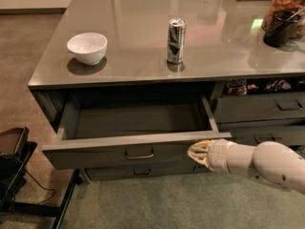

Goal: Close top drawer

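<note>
Camera view: the cream rounded gripper [199, 151] sits against the right end of the wide, dark grey top drawer [138, 128], which stands well open to its left. It is clenched. A square, steady push looks best, since off-centre pressure could skew the drawer.

The wide, dark grey top drawer [109, 156] stands pulled out below the glossy grey counter [143, 68]. On the counter, a white ceramic bowl [87, 47] sits left of a slim metal can [176, 40]. The robot's cream hand [198, 152] is at the drawer front's right end, right of its bar pull [139, 154].
</note>
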Motion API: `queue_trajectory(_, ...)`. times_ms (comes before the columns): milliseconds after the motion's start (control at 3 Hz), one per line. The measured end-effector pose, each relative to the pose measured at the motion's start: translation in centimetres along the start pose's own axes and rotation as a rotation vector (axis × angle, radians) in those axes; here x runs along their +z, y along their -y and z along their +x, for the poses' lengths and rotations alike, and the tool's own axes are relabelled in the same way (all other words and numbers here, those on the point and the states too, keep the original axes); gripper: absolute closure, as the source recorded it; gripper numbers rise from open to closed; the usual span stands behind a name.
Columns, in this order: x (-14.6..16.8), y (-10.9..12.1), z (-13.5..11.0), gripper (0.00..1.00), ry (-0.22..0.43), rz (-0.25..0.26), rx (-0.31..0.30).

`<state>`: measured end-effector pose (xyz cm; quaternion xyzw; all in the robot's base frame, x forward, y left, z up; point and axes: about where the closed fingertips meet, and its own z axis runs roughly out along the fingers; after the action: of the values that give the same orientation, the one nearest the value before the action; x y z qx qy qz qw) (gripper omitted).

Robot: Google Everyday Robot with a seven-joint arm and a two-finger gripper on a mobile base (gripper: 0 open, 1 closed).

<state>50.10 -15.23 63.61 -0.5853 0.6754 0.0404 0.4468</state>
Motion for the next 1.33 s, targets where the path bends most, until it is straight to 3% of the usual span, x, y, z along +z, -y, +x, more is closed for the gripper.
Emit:
queue_trajectory(667,2.2,3.2,0.3,1.0,0.033,0.107,-0.033)
queue_trajectory(1333,4.9,7.0,0.7,1.0,0.035,0.137,-0.047)
